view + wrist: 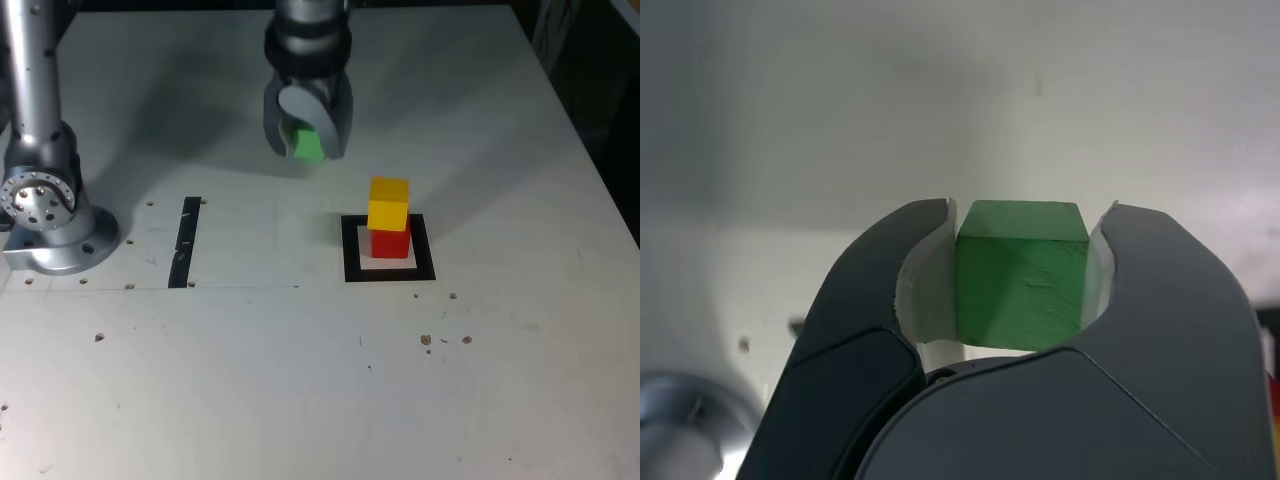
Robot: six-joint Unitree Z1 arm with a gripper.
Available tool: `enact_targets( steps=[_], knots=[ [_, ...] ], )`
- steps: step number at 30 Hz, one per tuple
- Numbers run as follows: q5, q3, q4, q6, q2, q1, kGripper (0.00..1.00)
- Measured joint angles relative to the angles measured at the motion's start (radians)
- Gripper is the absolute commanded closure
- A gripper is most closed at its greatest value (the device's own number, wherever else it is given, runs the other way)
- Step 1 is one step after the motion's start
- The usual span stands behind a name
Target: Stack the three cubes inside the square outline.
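Two stacked cubes (389,217) only exterior view shows clearly.

A grey robot gripper (308,140) is clamping a small matte green cube (307,145) above the white table (300,380). A yellow cube (389,203) is sitting on a red cube (391,243) inside the black square outline (350,250).
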Motion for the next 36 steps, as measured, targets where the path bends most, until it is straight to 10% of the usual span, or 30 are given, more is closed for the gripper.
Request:
enact_targets(
  steps=[16,36],
  knots=[
    [-0.015,-0.374,0.465,-0.295,-0.014,-0.262,0.81],
    [-0.065,-0.537,0.479,-0.428,0.163,-0.378,0.81]
  ],
)
